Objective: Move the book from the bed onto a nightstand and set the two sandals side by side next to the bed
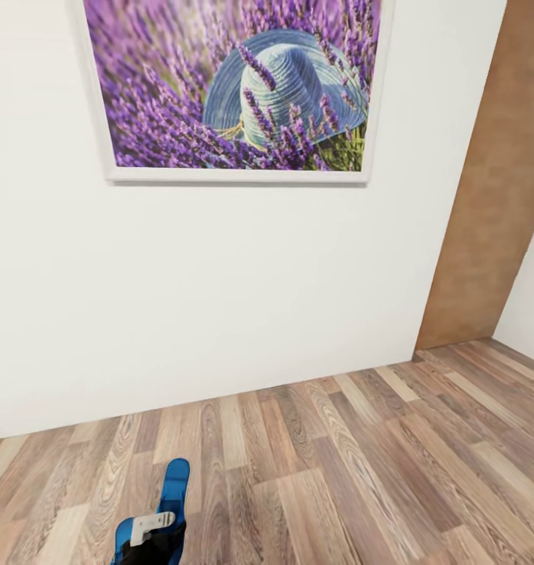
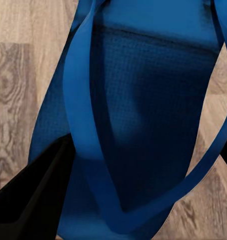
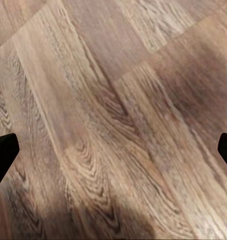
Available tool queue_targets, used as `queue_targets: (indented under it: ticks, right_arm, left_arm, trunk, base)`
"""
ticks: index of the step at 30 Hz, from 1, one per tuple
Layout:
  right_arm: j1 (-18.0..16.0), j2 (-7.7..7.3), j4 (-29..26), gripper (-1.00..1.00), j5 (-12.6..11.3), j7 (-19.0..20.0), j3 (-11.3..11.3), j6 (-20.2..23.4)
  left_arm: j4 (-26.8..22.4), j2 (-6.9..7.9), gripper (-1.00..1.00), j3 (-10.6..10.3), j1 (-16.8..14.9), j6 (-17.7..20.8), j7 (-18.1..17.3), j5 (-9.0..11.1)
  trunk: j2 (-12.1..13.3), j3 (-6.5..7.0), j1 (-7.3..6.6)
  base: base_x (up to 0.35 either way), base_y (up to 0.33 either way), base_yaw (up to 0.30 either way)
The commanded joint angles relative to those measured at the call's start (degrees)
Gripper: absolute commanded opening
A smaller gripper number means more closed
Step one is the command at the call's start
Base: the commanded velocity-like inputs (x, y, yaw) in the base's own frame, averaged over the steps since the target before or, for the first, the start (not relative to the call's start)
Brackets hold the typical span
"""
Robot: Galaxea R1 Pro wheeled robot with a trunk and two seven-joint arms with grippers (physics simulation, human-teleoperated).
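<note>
White wall (image 1: 220,298) ahead; left pincer (image 1: 151,532), lower left, apparently grips a sandal (image 1: 173,490); right pincer (image 3: 113,150) wide, empty. Next: find the bed.

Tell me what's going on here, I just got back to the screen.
The left hand is holding a blue sandal low over the wood-plank floor; the left wrist view has its sole and straps right between the fingers. The right hand is open over bare floor, holding nothing. The robot faces a white wall with a lavender picture, so it looks to be in transit.
</note>
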Motion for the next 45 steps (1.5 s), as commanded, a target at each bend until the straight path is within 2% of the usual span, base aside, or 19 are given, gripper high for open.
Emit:
queue_targets:
  ticks: [1,45]
  right_arm:
    - [0.0,0.01,0.0,1.0,-0.6,0.3,-0.2,0.6]
    - [0.0,0.01,0.0,1.0,-0.6,0.2,0.0,0.6]
  left_arm:
    - [0.0,-0.01,-1.0,0.5,-0.1,-0.2,-0.2,-0.5]
    - [0.1,-0.03,-1.0,0.5,-0.1,-0.2,-0.3,-0.5]
  trunk:
    - [0.0,-0.08,-0.01]
    - [0.0,-1.13,-0.01]
  base:
    - [0.0,0.0,0.283]
    - [0.0,0.0,0.283]
